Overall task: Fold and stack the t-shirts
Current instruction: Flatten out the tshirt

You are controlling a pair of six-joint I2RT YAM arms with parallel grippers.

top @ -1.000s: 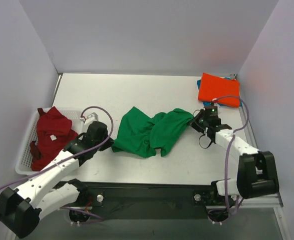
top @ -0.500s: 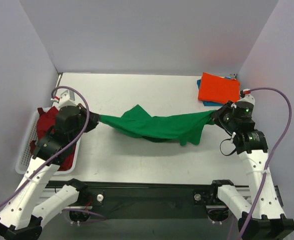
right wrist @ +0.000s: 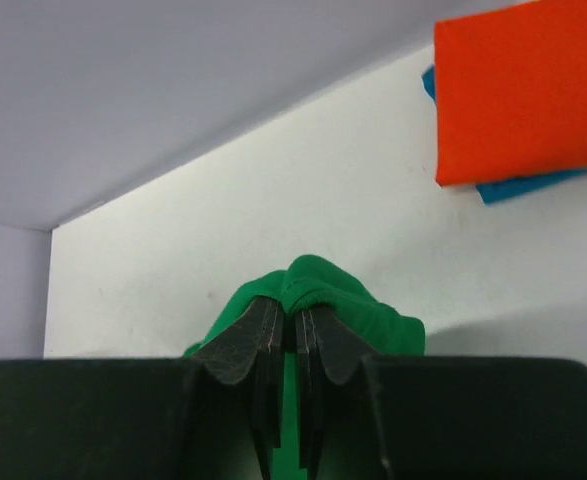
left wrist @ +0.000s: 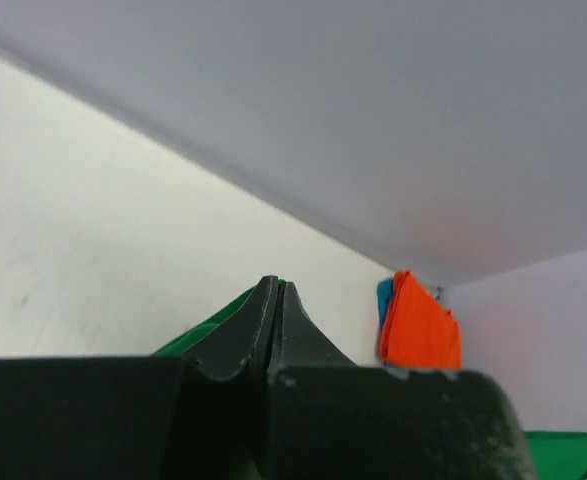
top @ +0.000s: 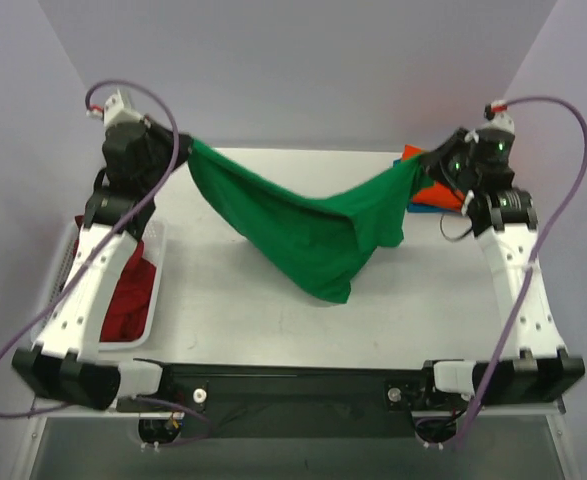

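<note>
Green t-shirt [top: 313,225] hangs unfolded over table centre, each end pinched by left gripper [top: 187,151] at 10 o'clock and right gripper [top: 424,168] at 2 o'clock. Orange-red t-shirt [right wrist: 523,90] lies folded on blue t-shirt [right wrist: 518,187], 2 o'clock; dark red t-shirt [top: 128,295] unfolded, 9 o'clock.

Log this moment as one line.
left gripper: shut on green t-shirt | right gripper: shut on green t-shirt | green t-shirt: raised, sagging between grippers
</note>
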